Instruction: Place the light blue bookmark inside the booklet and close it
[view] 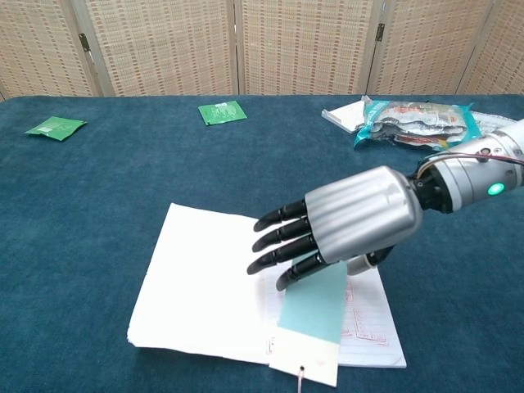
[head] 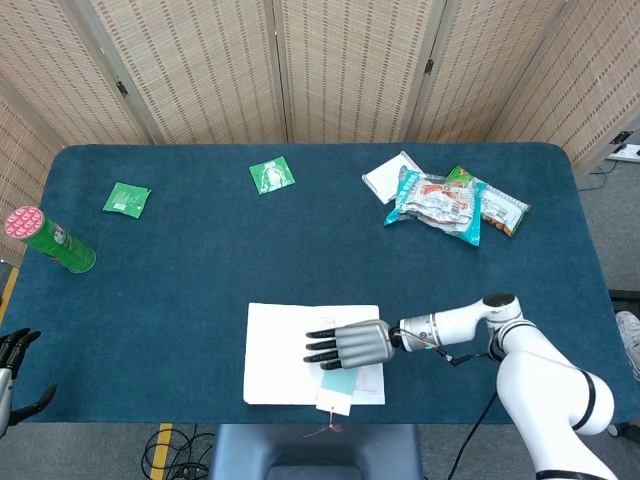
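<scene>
The white booklet lies open near the table's front edge, with lined writing on its right page. My right hand hovers over that right page, fingers stretched toward the left. It pinches the light blue bookmark between thumb and fingers. The bookmark slants down over the lower right page, and its white end with a short string hangs past the booklet's front edge. My left hand shows only at the lower left corner of the head view, off the table, fingers apart and holding nothing.
A green can with a red lid stands at the far left. Two green packets lie toward the back. Snack bags and a white box sit at the back right.
</scene>
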Controlling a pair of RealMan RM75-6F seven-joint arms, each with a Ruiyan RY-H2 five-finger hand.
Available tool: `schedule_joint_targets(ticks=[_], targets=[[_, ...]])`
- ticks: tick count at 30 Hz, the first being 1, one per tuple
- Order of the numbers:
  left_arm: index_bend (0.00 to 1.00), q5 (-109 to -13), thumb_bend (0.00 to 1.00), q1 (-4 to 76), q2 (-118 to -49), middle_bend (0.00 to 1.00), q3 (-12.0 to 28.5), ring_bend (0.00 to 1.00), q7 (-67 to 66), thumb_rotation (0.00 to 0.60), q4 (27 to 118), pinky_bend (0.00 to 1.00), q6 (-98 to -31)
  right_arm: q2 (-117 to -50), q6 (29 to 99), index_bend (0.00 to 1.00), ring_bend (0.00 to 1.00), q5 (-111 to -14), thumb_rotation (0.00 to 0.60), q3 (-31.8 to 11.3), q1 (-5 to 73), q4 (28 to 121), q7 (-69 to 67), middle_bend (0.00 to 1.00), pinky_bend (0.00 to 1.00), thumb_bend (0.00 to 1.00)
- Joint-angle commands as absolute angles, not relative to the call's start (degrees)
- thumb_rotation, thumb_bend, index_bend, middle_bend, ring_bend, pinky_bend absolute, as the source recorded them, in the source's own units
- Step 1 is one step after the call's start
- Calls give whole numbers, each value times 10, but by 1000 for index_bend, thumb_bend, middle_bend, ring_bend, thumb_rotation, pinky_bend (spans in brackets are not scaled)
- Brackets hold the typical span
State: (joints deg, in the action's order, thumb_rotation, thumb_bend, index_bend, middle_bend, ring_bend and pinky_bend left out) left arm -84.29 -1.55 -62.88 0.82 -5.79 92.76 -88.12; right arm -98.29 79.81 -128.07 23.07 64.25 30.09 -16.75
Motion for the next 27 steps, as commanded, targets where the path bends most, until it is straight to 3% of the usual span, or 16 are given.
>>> schedule_joint_targets(ticks=[1,14,27], targets=[[190,-843,268,-16,-629,163,8,152,-58,600,928,202,-881,-988,788,159,0,-1272,600,229,645,289,-168,0,0,222],[190,-839,269,-15,-629,163,8,152,-60,600,927,202,-879,-1006,764,40,0,-1244,600,221,646,275,-156,0,0,200],[190,-841,269,-15,-631,163,6,152,-55,600,925,202,-877,-979,744,0,0,-1196,600,204,620,328,-149,0,0,185]])
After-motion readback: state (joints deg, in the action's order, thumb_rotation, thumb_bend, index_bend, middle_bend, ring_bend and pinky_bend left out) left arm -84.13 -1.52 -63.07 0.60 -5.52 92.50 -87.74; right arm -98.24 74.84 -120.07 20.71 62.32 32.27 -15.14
